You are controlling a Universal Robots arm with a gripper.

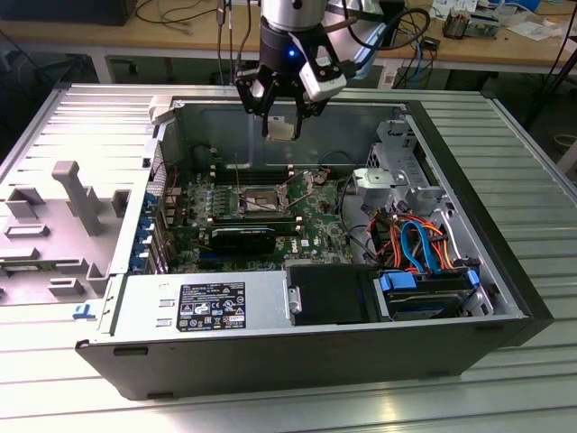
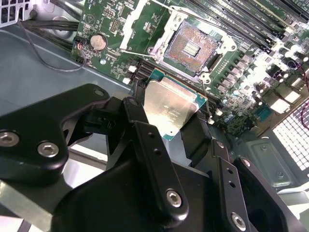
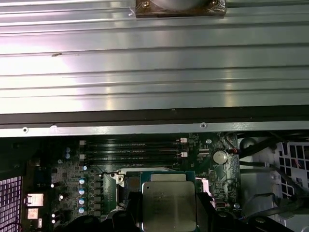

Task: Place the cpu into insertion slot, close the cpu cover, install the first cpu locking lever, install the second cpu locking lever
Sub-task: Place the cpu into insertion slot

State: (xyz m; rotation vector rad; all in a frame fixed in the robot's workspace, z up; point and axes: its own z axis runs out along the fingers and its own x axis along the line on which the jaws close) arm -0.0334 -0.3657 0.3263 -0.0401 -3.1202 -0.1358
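Upper centre of the exterior view, the black metal gripper (image 1: 284, 121) pinches the flat square dull-silver cpu (image 1: 285, 130) above the dark-centred, silver-rimmed insertion slot (image 1: 261, 198)

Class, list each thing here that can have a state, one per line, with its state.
cpu: gripped in the hand, above the board, not seated.
hand: shut on the cpu.
insertion slot: empty, contacts bare.
cpu cover: swung open, off the slot.
computer case: lying flat, side open, board exposed.
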